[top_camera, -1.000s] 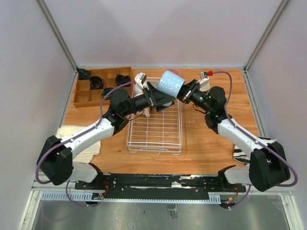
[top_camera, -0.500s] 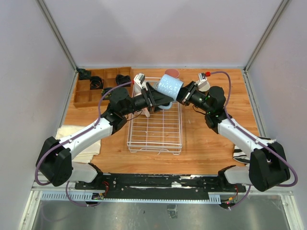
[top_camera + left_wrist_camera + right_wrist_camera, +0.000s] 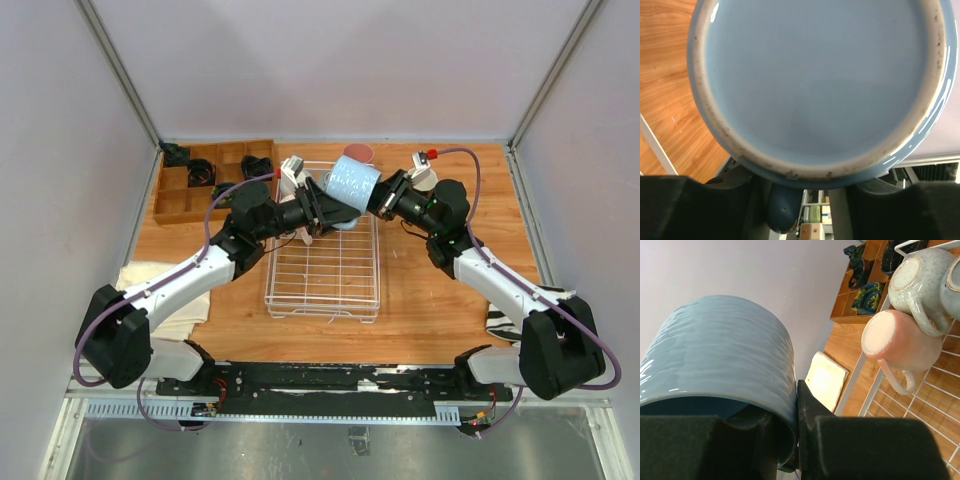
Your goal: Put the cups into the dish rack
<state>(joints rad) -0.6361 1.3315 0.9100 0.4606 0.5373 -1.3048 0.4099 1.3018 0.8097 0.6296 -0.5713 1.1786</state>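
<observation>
While pale walls (image 3: pixel 330 70) enclose the orange-brown wooden tabletop (image 3: pixel 430 290), my right gripper (image 3: pixel 379 198) clamps the light blue ribbed ceramic mug (image 3: pixel 355 182) at twelve o'clock above the white wire dish rack (image 3: pixel 325 272); my left gripper is partly open, though I cannot tell whether it is moving.

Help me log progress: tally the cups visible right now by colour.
light blue mug: 1
pale pink mug: 1
grey-green mug: 1
pale cup cut off at the frame edge: 1
pink tumbler: 1
cream-lined cup: 1
Total: 6
</observation>
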